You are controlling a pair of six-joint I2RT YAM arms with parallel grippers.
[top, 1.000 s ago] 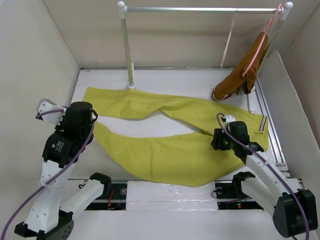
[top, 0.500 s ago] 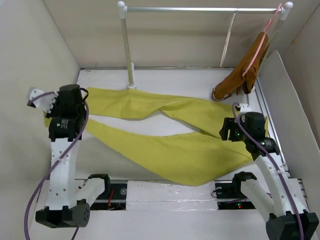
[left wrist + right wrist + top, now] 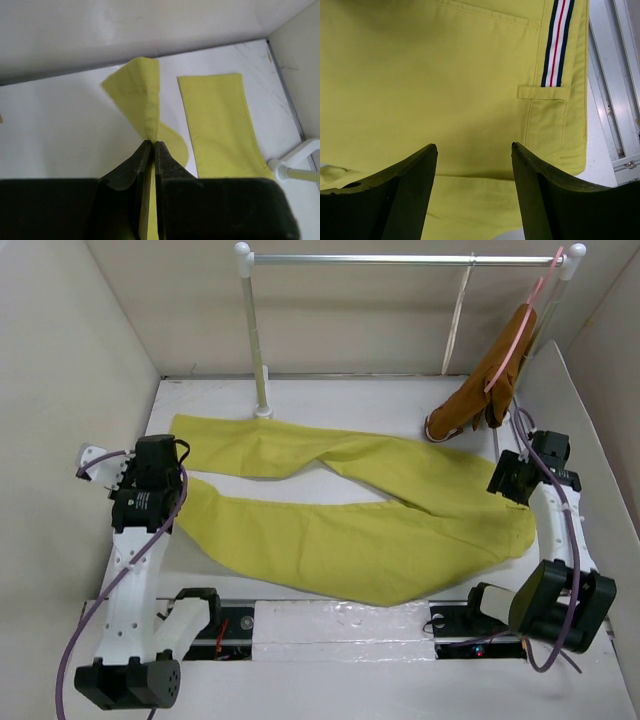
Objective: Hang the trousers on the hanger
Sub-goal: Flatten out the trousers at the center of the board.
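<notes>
Above the trousers (image 3: 350,540), the right gripper (image 3: 473,146) has pulled rightward, jaws apart.

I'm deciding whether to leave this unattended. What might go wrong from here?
The left fingers pinch only a thin fold at one leg end of the trousers, so it may slip when lifted. The right fingers stand open over the waistband, holding nothing; the cloth could drag. The hanger hangs from the rail near the brown garment, which might get bumped.
</notes>
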